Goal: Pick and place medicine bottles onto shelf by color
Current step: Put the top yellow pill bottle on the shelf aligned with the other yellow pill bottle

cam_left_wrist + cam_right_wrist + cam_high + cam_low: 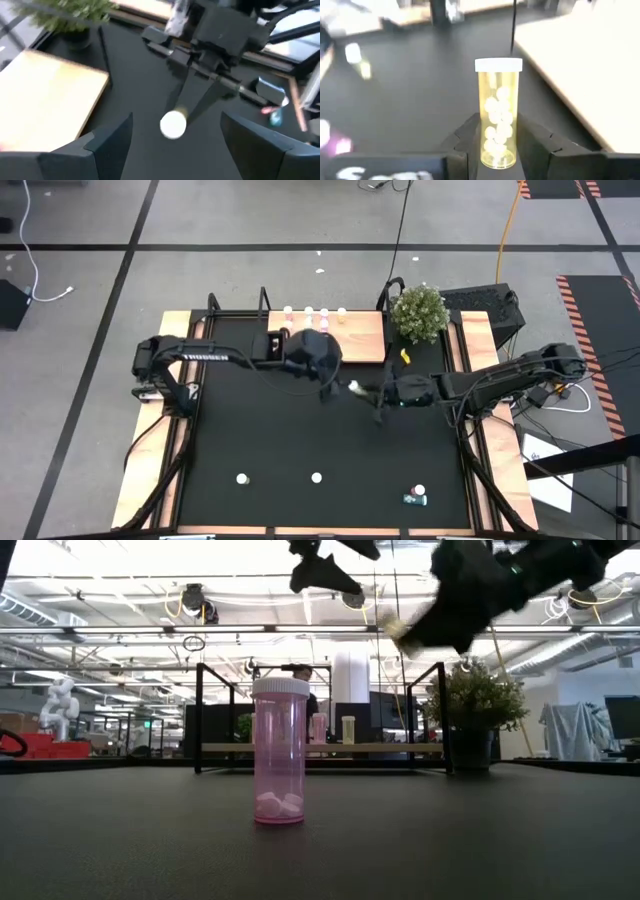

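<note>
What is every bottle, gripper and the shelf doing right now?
Yellow bottle: held tipped over in the right gripper, lifted off the mat.
Right gripper: shut on the yellow bottle, near the shelf.
Left gripper: open, empty, facing the right gripper.
Pink bottle: standing upright on the mat, capped.
Teal bottle: lying on its side.
Shelf: a row of bottles standing along its far edge.

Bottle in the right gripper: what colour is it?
Yellow with a white cap; the bottle shows best in the right wrist view.
</note>
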`<act>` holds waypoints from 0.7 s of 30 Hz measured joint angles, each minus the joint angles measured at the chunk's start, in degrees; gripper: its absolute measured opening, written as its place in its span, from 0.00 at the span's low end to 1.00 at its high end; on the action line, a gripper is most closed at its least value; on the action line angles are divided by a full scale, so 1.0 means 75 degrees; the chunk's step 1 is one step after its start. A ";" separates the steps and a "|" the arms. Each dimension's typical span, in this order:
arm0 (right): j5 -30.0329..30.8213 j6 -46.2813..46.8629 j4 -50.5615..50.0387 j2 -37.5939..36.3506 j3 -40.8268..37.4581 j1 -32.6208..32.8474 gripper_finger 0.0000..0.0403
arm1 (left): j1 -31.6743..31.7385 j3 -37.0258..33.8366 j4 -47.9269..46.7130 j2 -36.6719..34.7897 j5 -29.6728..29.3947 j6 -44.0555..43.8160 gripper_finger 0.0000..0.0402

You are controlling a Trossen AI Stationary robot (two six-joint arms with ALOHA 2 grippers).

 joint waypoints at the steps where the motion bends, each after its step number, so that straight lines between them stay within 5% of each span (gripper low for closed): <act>1: 0.0091 -0.0199 0.0463 0.0001 0.0001 -0.0048 0.25 | 0.0092 0.0000 0.0139 0.0016 0.0219 0.0114 0.74; 16: -0.0021 -0.2007 0.3387 0.0207 0.0012 -0.0724 0.25 | 0.0615 -0.0012 0.0835 -0.0049 0.0573 0.2803 0.74; 21: -0.0015 -0.2030 0.3845 0.0207 0.0012 -0.0936 0.25 | 0.0644 -0.0012 0.1193 -0.0106 0.0694 0.2970 0.65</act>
